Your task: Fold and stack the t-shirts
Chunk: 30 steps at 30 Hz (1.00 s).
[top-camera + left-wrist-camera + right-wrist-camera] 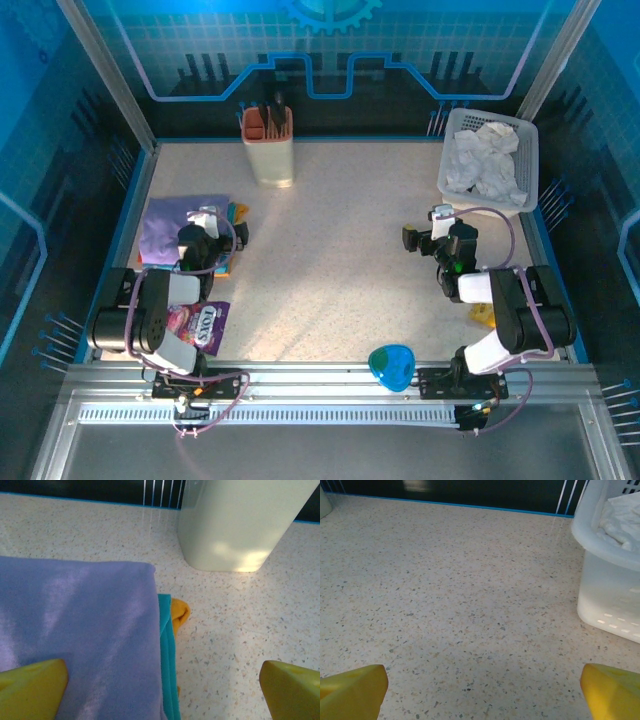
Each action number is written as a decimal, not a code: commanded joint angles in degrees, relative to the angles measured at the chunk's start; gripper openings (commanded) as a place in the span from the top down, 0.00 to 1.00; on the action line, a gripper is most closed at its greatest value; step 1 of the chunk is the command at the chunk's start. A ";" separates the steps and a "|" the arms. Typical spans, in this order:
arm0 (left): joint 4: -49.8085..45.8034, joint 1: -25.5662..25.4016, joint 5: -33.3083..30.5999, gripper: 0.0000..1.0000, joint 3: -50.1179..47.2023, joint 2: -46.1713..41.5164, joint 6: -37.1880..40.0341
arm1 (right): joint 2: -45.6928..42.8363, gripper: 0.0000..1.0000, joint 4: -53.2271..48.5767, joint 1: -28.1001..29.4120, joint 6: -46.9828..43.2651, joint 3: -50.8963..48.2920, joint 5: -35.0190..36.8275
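While my left claw (162, 692) gapes over the lavender shirt (75, 625), my right claw (482, 692) — gaping too — faces the basket (605, 587).

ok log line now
left hand open at folded lavender cloth t-shirt edge | right hand open, empty | white cloth t-shirt in white plastic basket

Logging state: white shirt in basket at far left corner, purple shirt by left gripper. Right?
No: the basket with the white shirt is at the far right corner, per the top view. The purple shirt is by the left gripper.
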 commanded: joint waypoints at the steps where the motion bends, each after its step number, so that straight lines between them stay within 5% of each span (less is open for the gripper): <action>1: -7.10 -0.68 -3.25 0.01 2.24 -6.78 -0.47 | -7.35 0.00 -3.86 1.13 -0.17 0.66 5.96; 6: -18.28 -1.54 -6.26 0.01 3.98 -16.30 -6.30 | -15.73 0.00 -18.64 1.79 2.48 5.92 12.27; 11: -25.09 -3.03 -4.26 0.01 7.03 -20.80 -12.28 | -14.95 0.00 -37.14 1.66 9.91 18.23 19.58; 20: -47.39 -11.30 -0.49 0.04 20.62 -21.32 -14.41 | 2.52 0.00 -64.95 0.41 25.24 48.12 28.69; 30: -59.56 -21.38 -0.42 0.04 24.38 -20.72 -14.93 | 21.56 0.01 -70.68 -6.51 36.65 65.96 23.25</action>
